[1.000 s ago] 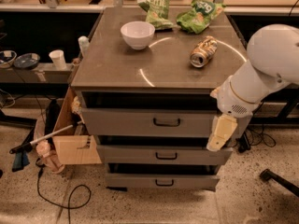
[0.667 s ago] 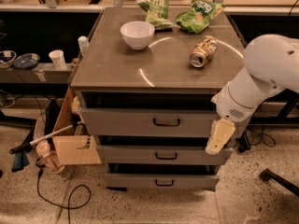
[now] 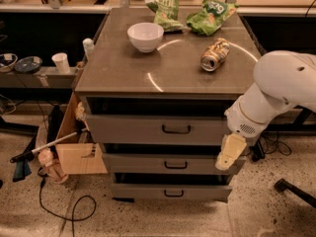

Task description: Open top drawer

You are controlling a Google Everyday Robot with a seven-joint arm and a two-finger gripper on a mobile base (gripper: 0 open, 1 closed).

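Observation:
The top drawer (image 3: 148, 128) is the widest grey drawer under the cabinet top, with a small dark bar handle (image 3: 176, 130) at its centre. Its front stands slightly out from the cabinet, with a dark gap above it. Two narrower grey drawers (image 3: 170, 163) sit below it. My gripper (image 3: 228, 153) hangs from the white arm (image 3: 281, 90) at the cabinet's right front corner, to the right of the handle and a little below it. It does not touch the handle.
On the cabinet top (image 3: 173, 63) lie a white bowl (image 3: 145, 36), a tipped can (image 3: 215, 55) and two green snack bags (image 3: 190, 14). An open cardboard box (image 3: 74, 147) and a cable (image 3: 74, 211) are on the floor at left. A shelf with cups (image 3: 60, 62) is at left.
The gripper and arm have shifted slightly left and down along the cabinet's right front corner. The drawers look unchanged.

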